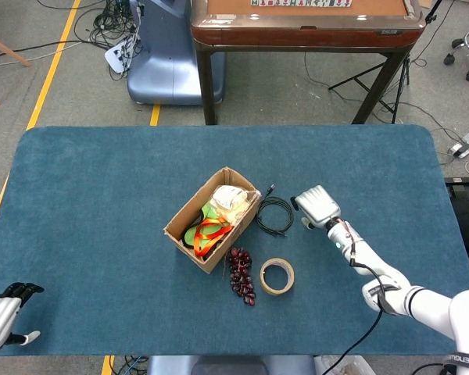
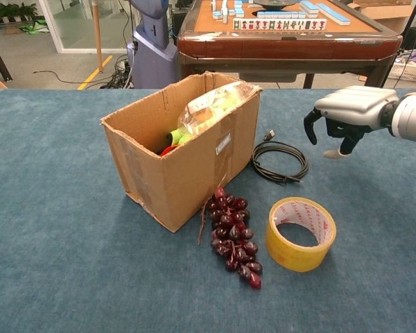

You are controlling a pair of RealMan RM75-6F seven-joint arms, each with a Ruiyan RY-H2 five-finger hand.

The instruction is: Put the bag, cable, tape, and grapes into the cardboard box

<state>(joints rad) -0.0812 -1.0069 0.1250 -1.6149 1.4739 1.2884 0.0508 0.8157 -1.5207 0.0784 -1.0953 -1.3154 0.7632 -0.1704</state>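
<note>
The open cardboard box (image 1: 189, 214) (image 2: 187, 173) stands mid-table with the bag (image 1: 229, 201) (image 2: 215, 104) inside it, sticking above the rim. A coiled black cable (image 1: 274, 215) (image 2: 280, 161) lies just right of the box. Dark grapes (image 1: 241, 275) (image 2: 234, 234) and a yellow tape roll (image 1: 277, 276) (image 2: 301, 233) lie at the box's near corner. My right hand (image 1: 316, 207) (image 2: 347, 118) hovers palm-down just right of the cable, fingers curled downward, holding nothing. My left hand (image 1: 1, 319) sits at the table's near-left corner, empty, seen only in the head view.
A wooden mahjong table (image 1: 305, 23) (image 2: 284, 35) stands beyond the far edge, and a blue-grey robot base (image 1: 160, 55) stands beside it. Orange and green items (image 1: 203, 230) lie inside the box with the bag.
</note>
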